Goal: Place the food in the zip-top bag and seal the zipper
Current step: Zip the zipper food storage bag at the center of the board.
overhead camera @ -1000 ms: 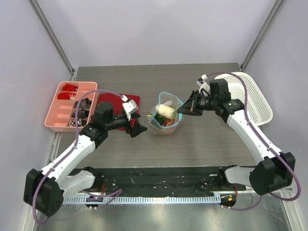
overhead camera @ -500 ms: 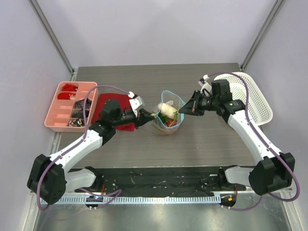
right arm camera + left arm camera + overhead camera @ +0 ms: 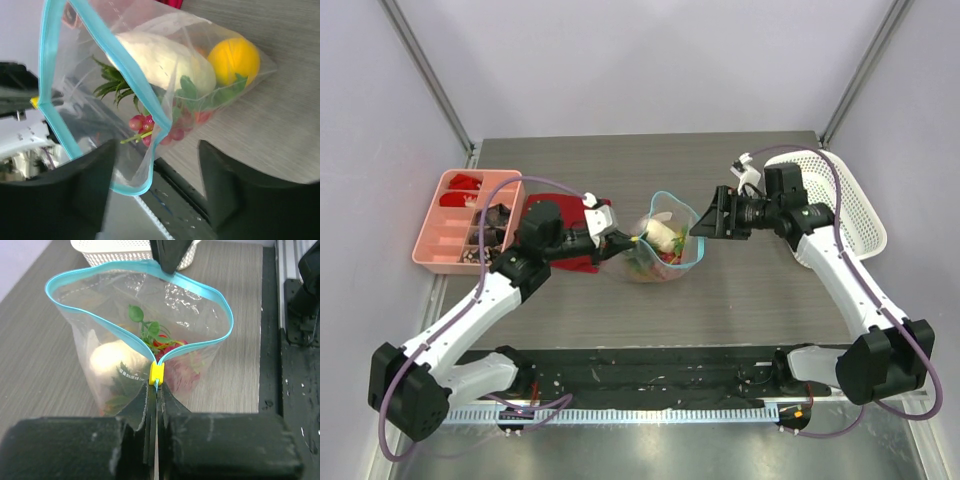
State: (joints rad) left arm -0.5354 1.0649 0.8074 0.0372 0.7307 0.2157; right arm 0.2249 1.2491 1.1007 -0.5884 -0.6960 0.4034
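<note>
At the centre of the surface [image 3: 620, 160], the open zipper [image 3: 45, 50] of the zip-top bag [image 3: 655, 245] ran left-to-right from the left hand [image 3: 156, 390], clamped on it beside its yellow slider [image 3: 156, 373], to the right hand [image 3: 700, 227], spread apart at the opposite end.

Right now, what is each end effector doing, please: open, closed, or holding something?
Left end effector: closed on the zipper, beside its yellow slider.
Right end effector: open, straddling the zip-top bag's edge.
</note>
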